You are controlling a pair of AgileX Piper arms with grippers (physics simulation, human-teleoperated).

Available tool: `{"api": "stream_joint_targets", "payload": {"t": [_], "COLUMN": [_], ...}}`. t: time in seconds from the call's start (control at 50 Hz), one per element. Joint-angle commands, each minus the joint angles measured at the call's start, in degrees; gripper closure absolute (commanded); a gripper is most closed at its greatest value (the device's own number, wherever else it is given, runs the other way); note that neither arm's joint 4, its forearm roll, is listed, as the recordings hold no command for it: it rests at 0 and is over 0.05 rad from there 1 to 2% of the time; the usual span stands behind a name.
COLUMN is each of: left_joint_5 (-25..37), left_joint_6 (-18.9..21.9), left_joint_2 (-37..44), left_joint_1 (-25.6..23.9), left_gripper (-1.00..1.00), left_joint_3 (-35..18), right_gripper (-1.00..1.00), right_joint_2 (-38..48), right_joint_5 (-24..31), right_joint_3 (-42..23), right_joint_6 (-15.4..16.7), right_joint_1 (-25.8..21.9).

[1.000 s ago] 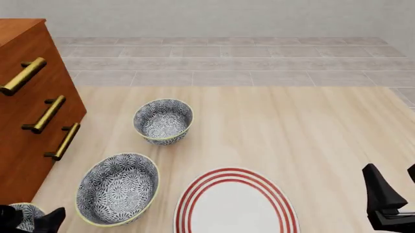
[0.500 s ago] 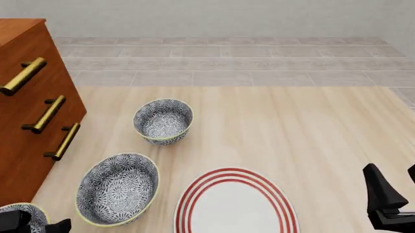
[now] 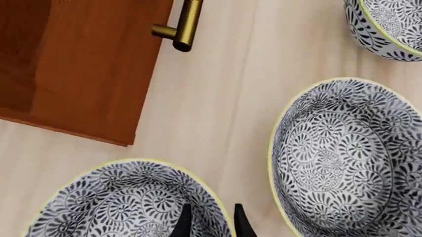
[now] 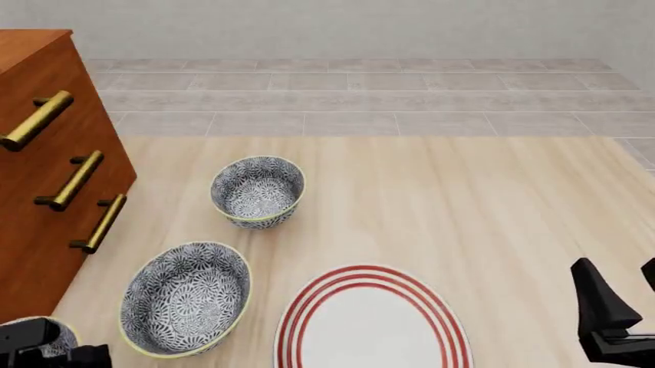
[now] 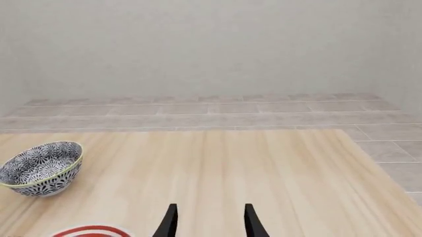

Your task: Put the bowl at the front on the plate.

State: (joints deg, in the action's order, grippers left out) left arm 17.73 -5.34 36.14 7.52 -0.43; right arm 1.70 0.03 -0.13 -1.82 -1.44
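The bowl [image 3: 125, 202] at the front, patterned black and white with a yellow-green rim, sits by the table's near left corner; in the front view only a sliver of the bowl [image 4: 64, 331] shows behind my left arm. My left gripper [image 3: 209, 221] straddles its rim, one finger inside and one outside, with a narrow gap left, so it is open. The white plate [image 4: 369, 330] with red rings lies at front centre. My right gripper [image 4: 627, 295] hovers open and empty at the front right, off the plate's right side.
A second patterned bowl [image 4: 185, 298] stands just right of the front one, close to the plate. A third bowl [image 4: 258, 192] sits farther back. A wooden drawer cabinet [image 4: 41, 176] with brass handles lines the left edge.
My left gripper has sunk lower over the front bowl, toward the bottom edge of the front view. The bowls, plate and right gripper stay where they were.
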Motion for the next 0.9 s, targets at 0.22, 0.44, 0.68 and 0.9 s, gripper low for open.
{"api": "stream_joint_targets", "payload": {"t": [0.22,0.44,0.68,0.9], "left_joint_5": [-3.79,12.95,22.4,27.97], "left_joint_6": [4.66,6.17,7.28,7.96], "left_joint_2": [4.68,-14.59,-22.61,-25.36], "left_joint_1": [7.9,5.59,0.6,-8.18], "left_gripper": [1.0,1.0,1.0,1.0], "left_joint_3": [0.43,-7.79,-18.38,-28.84], "right_gripper": [-1.0,-1.0,-1.0,-1.0], "right_joint_2": [0.4,0.43,0.34,0.69], "right_joint_5": [-0.4,-0.38,-0.21,-0.5], "right_joint_3": [-0.04,0.0,-0.03,-0.03], "right_joint_6": [0.1,0.23,0.53,0.61], "right_joint_1": [-0.04,0.11,0.18,0.3]}}
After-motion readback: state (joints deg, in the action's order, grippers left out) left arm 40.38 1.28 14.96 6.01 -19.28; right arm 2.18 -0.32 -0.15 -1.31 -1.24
